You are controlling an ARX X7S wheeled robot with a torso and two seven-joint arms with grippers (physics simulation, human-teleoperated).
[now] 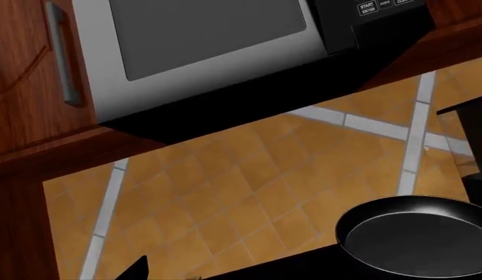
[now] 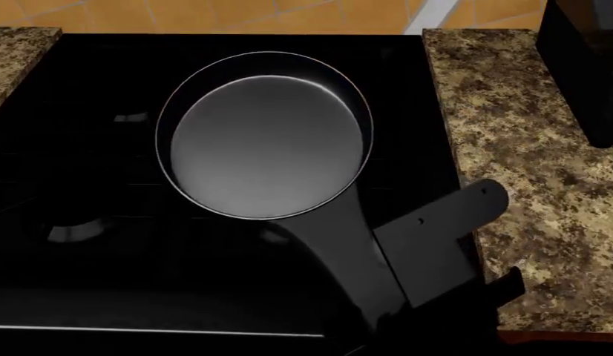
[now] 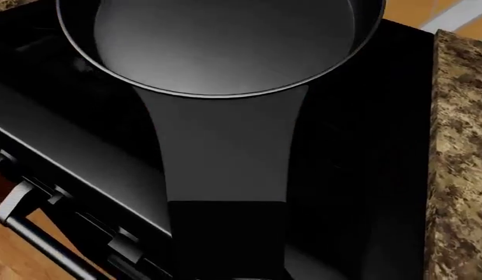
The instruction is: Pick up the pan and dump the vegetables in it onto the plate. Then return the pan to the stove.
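One pan (image 2: 265, 141) sitting over the one stove (image 2: 79, 222), bowl showing bare, handle running back to the right gripper (image 2: 425, 256) beside its near end. Jaw state of that claw: cannot tell, tips hidden. Seeing one microwave (image 1: 202, 52) and one granite counter (image 2: 525, 148) just right of the claw; left claw out of view.

We see a speckled brown granite worktop (image 2: 529, 141), an orange tiled wall (image 1: 249, 192) crossed by pale grey strips, a silver microwave (image 1: 202, 46) and reddish wooden cabinets (image 1: 23, 76) with a grey handle (image 1: 63, 55).
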